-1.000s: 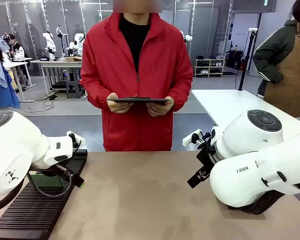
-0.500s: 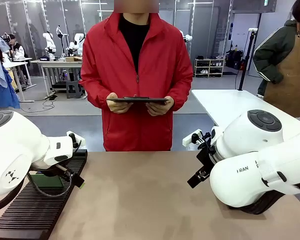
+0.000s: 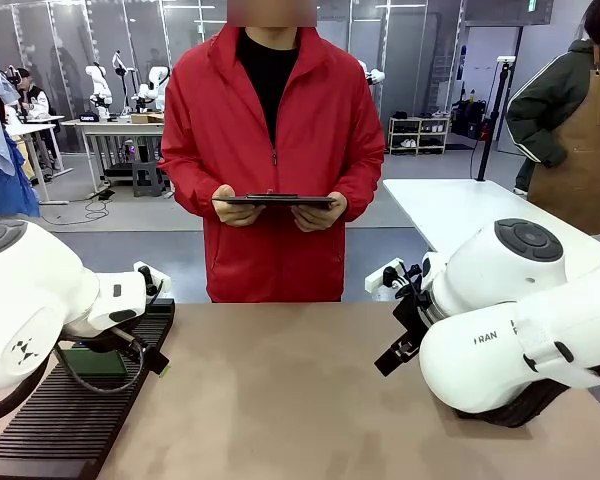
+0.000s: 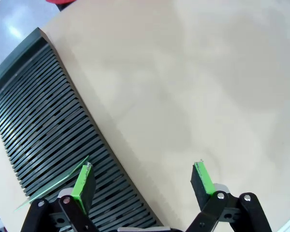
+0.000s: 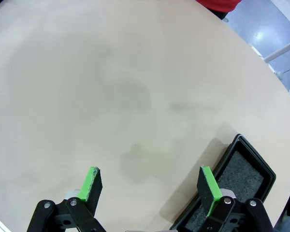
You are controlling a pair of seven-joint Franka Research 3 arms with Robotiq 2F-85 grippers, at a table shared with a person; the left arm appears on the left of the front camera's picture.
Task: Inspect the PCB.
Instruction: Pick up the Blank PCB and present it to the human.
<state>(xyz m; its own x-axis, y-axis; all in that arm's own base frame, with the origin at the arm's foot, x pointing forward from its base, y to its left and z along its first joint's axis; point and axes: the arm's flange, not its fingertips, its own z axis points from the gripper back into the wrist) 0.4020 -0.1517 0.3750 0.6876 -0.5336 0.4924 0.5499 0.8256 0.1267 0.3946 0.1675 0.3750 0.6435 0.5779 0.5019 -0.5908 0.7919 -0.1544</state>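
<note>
I have both sets of jaws spread wide, with nothing in either. The left gripper point(image 4: 142, 180) hangs over the edge of the slotted rack point(image 4: 43, 125), one pad above the slats and the other above bare table point(image 4: 193, 87). The green circuit board point(image 3: 92, 362) sits in the rack just outside the pad that is over the slats. From the wrist it reads as a thin sliver, not between the pads. The right gripper point(image 5: 150, 186) hovers over bare table, with the black tray point(image 5: 246, 174) just outside one pad. Across the table a person holds a dark tablet point(image 3: 276, 201).

I judge we are at the very start, with the board not yet picked up. Next I would slide the left gripper sideways to straddle the board's edge, then close gently on it.
</note>
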